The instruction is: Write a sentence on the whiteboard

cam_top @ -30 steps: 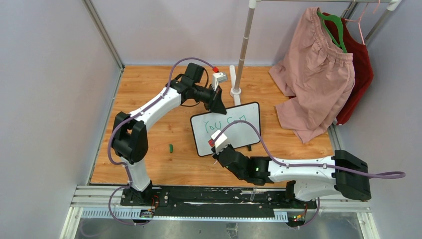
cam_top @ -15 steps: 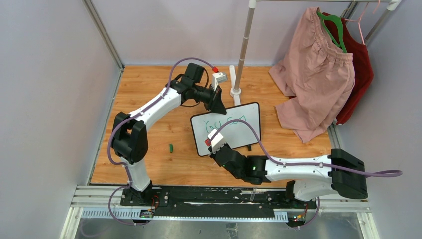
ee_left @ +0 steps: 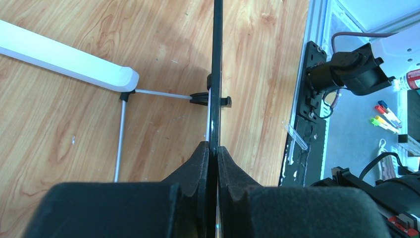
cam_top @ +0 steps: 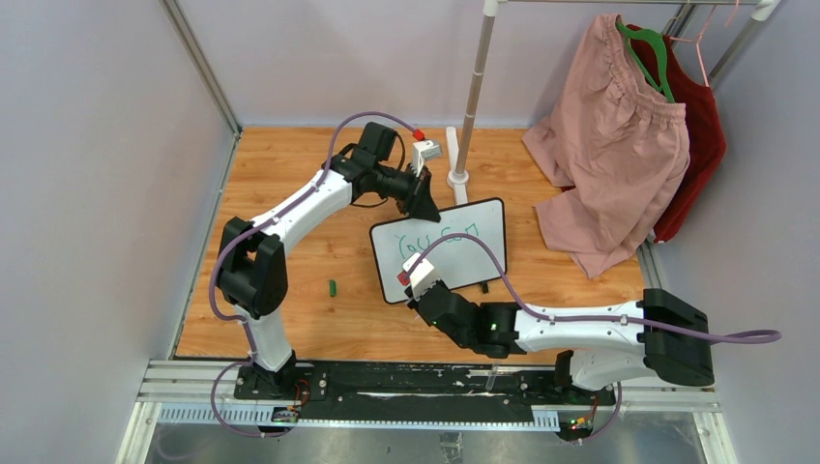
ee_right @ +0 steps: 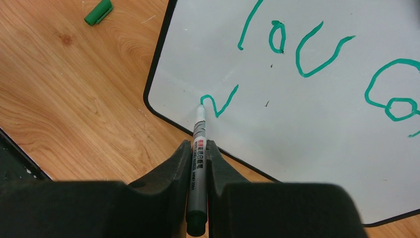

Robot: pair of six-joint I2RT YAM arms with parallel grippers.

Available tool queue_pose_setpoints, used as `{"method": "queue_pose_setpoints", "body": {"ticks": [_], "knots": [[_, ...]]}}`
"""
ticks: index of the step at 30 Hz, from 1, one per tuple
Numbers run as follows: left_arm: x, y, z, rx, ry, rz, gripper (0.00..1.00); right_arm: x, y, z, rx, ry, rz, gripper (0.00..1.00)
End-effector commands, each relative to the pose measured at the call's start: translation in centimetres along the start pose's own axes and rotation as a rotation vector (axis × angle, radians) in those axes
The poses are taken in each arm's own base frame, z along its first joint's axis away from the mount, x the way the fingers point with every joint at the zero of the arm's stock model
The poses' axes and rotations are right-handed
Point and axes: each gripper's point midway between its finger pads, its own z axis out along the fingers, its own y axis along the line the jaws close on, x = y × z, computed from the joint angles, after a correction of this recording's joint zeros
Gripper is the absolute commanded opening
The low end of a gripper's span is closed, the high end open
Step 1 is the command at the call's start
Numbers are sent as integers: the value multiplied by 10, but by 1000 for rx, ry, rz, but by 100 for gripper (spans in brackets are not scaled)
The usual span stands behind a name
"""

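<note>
Board (cam_top: 472, 263) stands tilted on the table btwn the two grippers. L gripper (ee_left: 214, 148) is at board's far edge, jaws closed on the frame, seen edge-on. R gripper (ee_right: 198, 145) is at board's near-left corner, jaws clamped on marker (ee_right: 199, 130), tip touching the white face at the start of line 2. Writing (ee_right: 302, 49) so far: green "You can" plus the first strokes of line 2. Cap (ee_right: 98, 12) lies left of board, well apart. Board prob. light, stiff, slick-faced; likely skids or tips under pen pressure, so grip the frame only, off the ink, and press lightly.
</note>
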Motion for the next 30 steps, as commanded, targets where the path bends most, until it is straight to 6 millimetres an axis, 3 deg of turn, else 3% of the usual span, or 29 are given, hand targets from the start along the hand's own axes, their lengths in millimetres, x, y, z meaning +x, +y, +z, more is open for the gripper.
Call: {"method": "queue_pose_setpoints", "body": {"ticks": [1, 12, 23, 30], "knots": [[-8, -12, -8, -6, -22, 19, 0, 13, -11, -2, 44, 39, -4, 0], [-8, -13, -9, -6, -24, 22, 0, 15, -22, -5, 85, 46, -3, 0], [-7, -13, -9, -5, -24, 18, 0, -3, -38, -8, 131, 6, 12, 0], [-8, -12, -8, -6, -23, 15, 0, -14, -28, -18, 28, -63, 49, 0]]}}
